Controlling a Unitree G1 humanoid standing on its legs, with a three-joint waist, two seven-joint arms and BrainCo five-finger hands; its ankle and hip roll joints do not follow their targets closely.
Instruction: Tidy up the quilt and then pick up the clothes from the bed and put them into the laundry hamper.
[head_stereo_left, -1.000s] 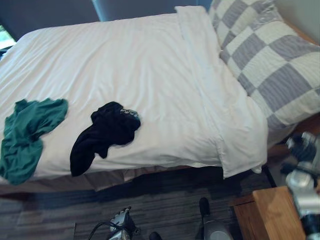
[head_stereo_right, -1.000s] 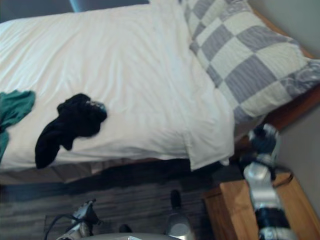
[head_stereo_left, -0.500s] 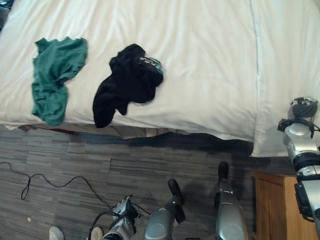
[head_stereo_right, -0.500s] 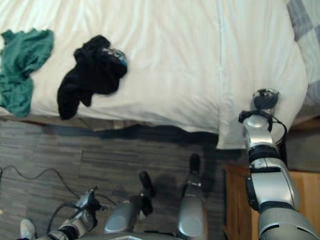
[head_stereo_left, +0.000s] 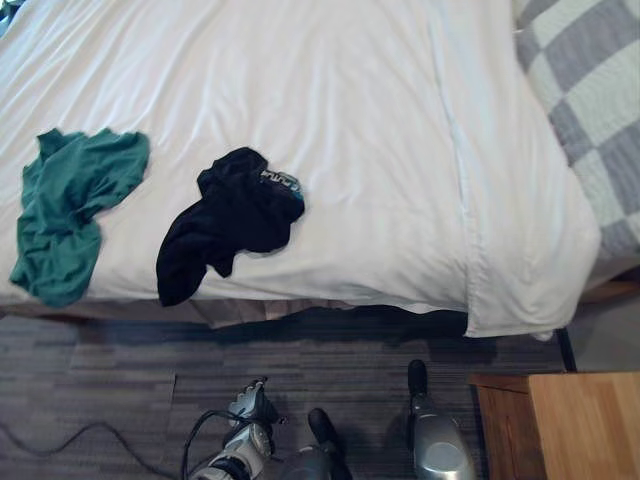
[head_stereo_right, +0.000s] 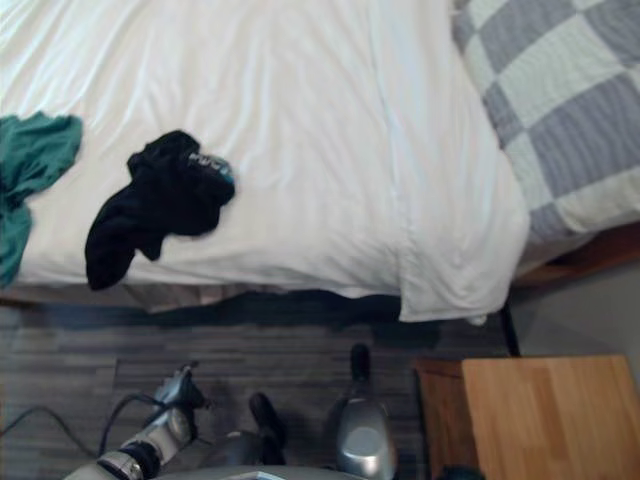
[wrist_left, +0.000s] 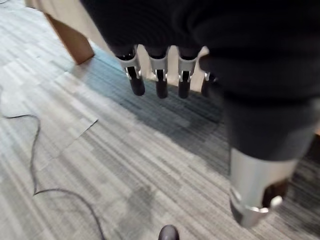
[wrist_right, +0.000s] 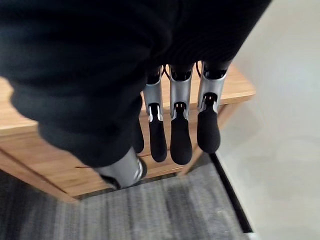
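Note:
A white quilt (head_stereo_left: 330, 150) lies spread flat over the bed, with one corner hanging over the near edge at the right. On it lie a black garment (head_stereo_left: 232, 222), bunched near the front edge, and a green garment (head_stereo_left: 68, 212) further left. My left hand (wrist_left: 159, 80) hangs low over the grey floor with straight fingers and holds nothing; it also appears at the bottom of the left eye view (head_stereo_left: 250, 415). My right hand (wrist_right: 180, 130) hangs beside the wooden nightstand (wrist_right: 30, 150), fingers straight and empty. Both hands are well away from the bed.
A grey-and-cream checked pillow (head_stereo_left: 595, 95) lies at the head of the bed on the right. The wooden nightstand (head_stereo_left: 560, 425) stands at the lower right, close to the bed corner. Grey plank floor (head_stereo_left: 100, 390) runs along the near side of the bed.
The camera has shifted, so the bed sits differently in view. My right arm, raised by the hanging quilt corner before, has dropped out of the eye views. The garments lie as before.

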